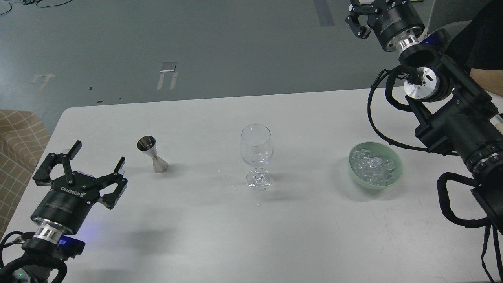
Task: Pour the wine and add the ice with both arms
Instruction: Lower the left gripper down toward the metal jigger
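A clear stemmed wine glass (256,155) stands upright and empty at the table's middle. A steel jigger (152,154) stands to its left. A pale green bowl (396,175) at the right holds a heap of clear ice cubes (371,166). My left gripper (97,155) is open and empty at the table's left, its fingers pointing toward the jigger but apart from it. My right gripper (359,17) is raised high at the top right, beyond the table's far edge, partly cut off by the frame; its fingers look spread and nothing shows between them.
The white table (220,236) ends at a far edge above the glass; grey floor lies beyond. A checked tan seat (17,149) sits off the left edge. A person's dark sleeve (481,39) shows at the top right.
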`<act>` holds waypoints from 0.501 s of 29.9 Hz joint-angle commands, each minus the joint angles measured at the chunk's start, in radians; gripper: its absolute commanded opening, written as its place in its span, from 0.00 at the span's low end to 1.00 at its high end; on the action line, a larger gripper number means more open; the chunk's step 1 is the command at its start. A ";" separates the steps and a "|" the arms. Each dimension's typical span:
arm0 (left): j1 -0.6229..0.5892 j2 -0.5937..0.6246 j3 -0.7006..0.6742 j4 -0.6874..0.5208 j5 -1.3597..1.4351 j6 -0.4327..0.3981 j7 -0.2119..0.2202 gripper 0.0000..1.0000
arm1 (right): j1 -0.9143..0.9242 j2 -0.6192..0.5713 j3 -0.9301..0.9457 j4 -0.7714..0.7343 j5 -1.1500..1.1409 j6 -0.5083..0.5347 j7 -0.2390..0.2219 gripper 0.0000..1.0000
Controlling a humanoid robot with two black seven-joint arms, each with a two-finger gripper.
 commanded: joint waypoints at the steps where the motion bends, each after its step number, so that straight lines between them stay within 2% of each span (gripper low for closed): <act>1: -0.004 -0.052 0.004 0.012 0.012 0.003 0.007 0.96 | -0.001 0.000 0.000 0.000 -0.002 0.000 0.000 1.00; 15: -0.144 -0.167 0.048 0.222 0.127 -0.011 0.007 0.97 | 0.001 0.000 -0.034 0.000 -0.002 -0.003 0.000 1.00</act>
